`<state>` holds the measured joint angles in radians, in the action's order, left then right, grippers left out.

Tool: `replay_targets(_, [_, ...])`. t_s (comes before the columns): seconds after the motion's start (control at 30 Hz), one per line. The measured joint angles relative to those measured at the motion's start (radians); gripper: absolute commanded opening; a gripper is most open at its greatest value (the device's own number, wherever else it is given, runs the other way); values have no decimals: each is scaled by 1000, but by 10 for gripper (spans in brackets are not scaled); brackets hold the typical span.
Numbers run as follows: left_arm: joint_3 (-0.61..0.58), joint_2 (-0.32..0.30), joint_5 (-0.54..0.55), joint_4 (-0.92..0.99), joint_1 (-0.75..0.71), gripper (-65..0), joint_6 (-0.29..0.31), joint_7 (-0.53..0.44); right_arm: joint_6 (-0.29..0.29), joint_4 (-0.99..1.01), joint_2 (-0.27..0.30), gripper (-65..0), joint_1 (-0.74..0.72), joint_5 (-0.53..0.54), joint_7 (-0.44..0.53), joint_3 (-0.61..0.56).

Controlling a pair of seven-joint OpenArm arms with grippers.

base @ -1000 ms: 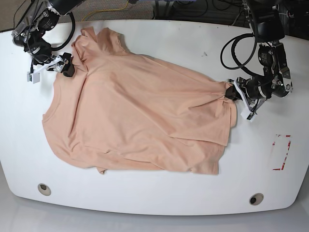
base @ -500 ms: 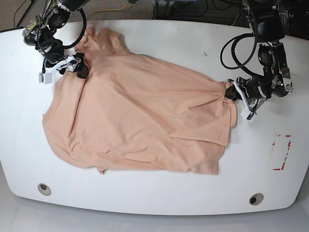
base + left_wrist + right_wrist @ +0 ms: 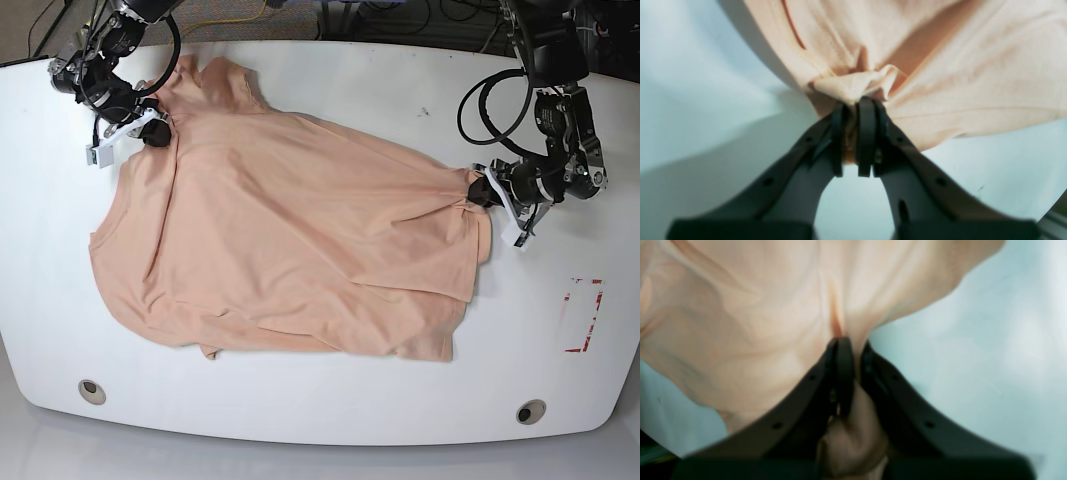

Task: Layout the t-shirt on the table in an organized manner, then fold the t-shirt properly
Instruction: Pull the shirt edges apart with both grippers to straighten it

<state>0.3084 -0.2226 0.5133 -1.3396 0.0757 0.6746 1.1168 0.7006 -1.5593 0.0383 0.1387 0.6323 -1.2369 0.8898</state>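
Since the earlier frame, we saw the right hand (image 3: 157, 132) close on the soft peach t-shirt (image 3: 290, 240); the left hand (image 3: 481, 190) gripped its bunched, seemingly hemmed edge on the glossy white surface (image 3: 320, 400).

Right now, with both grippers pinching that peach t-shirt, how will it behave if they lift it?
The t-shirt will probably sag: it bunches into folds where the left gripper pinches it. It looks light, since the right gripper holds only a small tuck. Likely it drags across the table rather than slides cleanly.
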Motion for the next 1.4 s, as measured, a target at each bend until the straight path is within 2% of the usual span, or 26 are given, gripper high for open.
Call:
replay_targets(0.17, [32, 2, -27, -45, -15, -608, -1, 28, -2, -90, 1, -650, 24, -43, -34, -3])
replay_targets(0.43, [37, 3, -49, -195, -55, -608, 1, 99, -1, -330, -1, -650, 95, -29, -60, -1])
replay_targets(0.57, [75, 8, 13, -301, -62, -608, 18, 113, -1, -410, 5, -650, 99, -21, -90, -1])
replay_targets(0.83, [161, 1, 113, -424, -55, -608, 23, 233, -1, -420, 3, -650, 103, -21, -111, -5])
replay_targets(0.97, [190, -2, 131, -463, -25, -608, 16, 259, -4, -420, 7, -650, 98, -40, -111, -35])
replay_targets(1.17, [198, 0, 167, -480, 56, -608, 15, 290, -4, -418, 42, -650, 47, -37, -118, -112])
replay_targets(1.4, [195, 0, 161, -481, 182, -608, 15, 303, -3, -417, 89, -650, -57, -34, -129, -162])
